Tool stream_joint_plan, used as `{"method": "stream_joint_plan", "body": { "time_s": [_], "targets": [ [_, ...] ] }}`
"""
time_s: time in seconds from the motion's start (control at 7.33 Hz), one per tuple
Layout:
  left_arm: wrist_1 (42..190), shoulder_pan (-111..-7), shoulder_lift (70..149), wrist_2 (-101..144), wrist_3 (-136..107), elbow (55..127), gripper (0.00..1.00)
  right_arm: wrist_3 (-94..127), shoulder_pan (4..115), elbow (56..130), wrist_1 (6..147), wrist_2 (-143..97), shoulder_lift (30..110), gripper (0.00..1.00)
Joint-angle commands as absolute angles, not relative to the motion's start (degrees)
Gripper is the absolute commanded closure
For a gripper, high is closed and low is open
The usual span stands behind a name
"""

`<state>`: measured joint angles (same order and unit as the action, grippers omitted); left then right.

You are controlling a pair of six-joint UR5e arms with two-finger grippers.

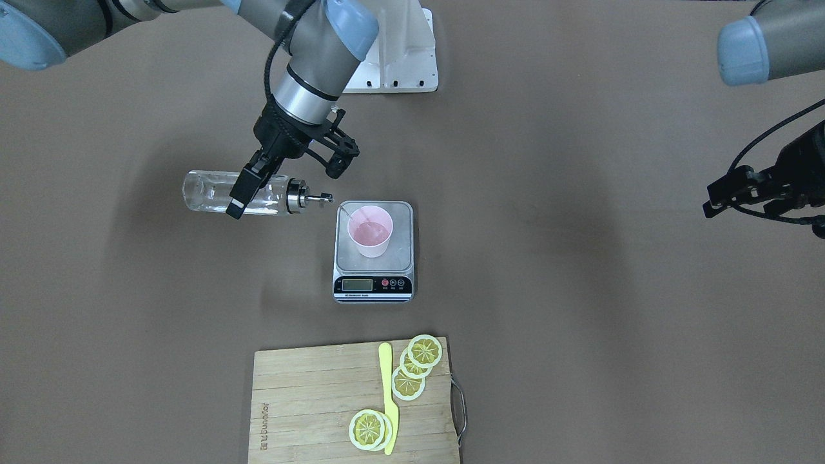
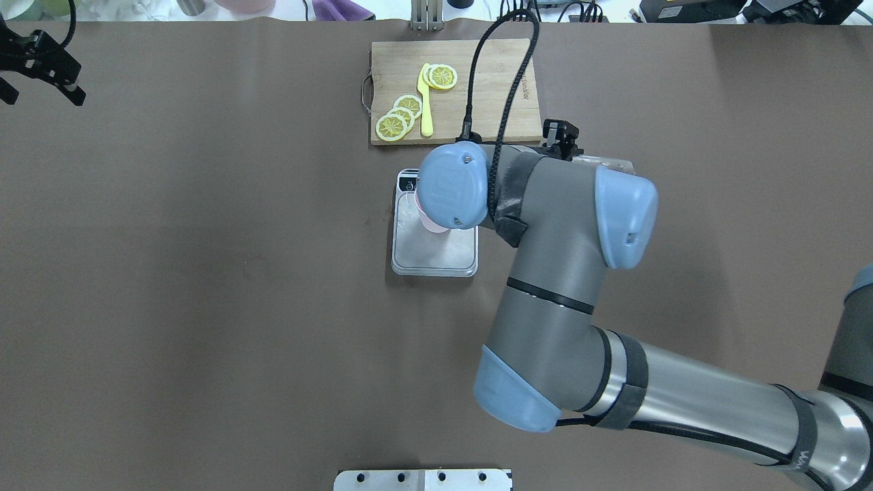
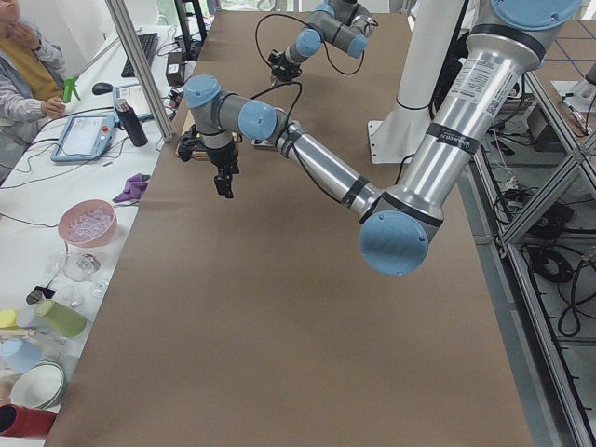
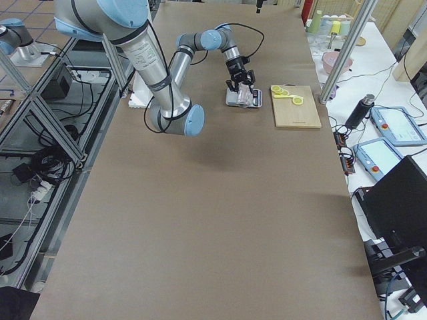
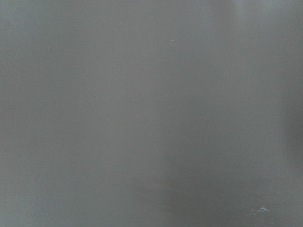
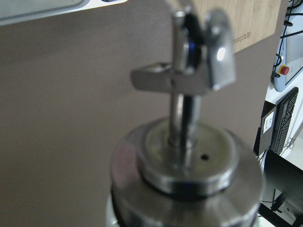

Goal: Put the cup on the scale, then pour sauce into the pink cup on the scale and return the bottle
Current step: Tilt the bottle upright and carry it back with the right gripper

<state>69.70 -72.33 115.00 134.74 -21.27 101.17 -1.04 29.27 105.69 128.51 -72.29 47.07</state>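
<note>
My right gripper (image 1: 242,193) is shut on the clear glass bottle (image 1: 209,191) and holds it on its side above the table. The metal spout (image 1: 319,198) points at the pink cup (image 1: 370,231). A thin thread of clear sauce runs from the spout into the cup, which holds a little liquid. The cup stands upright on the steel scale (image 1: 403,222). In the right wrist view the bottle's metal cap (image 6: 189,161) fills the frame. In the overhead view my right arm hides most of the cup (image 2: 424,221). My left gripper (image 1: 725,196) is open and empty, far off to the side.
A wooden cutting board (image 1: 309,399) with lemon slices (image 1: 412,367) and a yellow knife (image 1: 387,393) lies beyond the scale's display side. The white arm base (image 1: 399,58) is on the robot's side. The left wrist view shows only bare brown table.
</note>
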Motion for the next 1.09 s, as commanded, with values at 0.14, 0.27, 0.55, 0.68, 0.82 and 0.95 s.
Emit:
{"method": "stream_joint_plan", "body": {
  "time_s": [0.14,0.27,0.55,0.68,0.82,0.95],
  "targets": [
    [69.70,-72.33,115.14,134.74,-21.36,101.34,0.02,6.57,37.23,116.78,108.97,-88.18,61.22,1.00],
    [69.70,-72.33,115.22,134.74,-21.44,101.25,0.02,6.68,41.35,117.15,101.15,-94.68,65.87,1.00],
    [69.70,-72.33,115.40,134.74,-21.79,101.34,0.02,6.33,51.19,116.90,84.55,-107.86,76.06,1.00],
    [69.70,-72.33,115.40,134.74,-21.88,101.34,0.02,6.42,54.46,115.50,73.94,-111.76,81.68,1.00],
    [69.61,-72.25,115.40,134.74,-21.97,101.25,0.02,6.59,57.54,110.27,62.52,-116.50,84.26,1.00],
    [69.61,-72.25,115.49,134.74,-21.97,101.25,0.02,6.68,60.61,102.73,49.79,-121.15,85.24,1.00]
  ]
}}
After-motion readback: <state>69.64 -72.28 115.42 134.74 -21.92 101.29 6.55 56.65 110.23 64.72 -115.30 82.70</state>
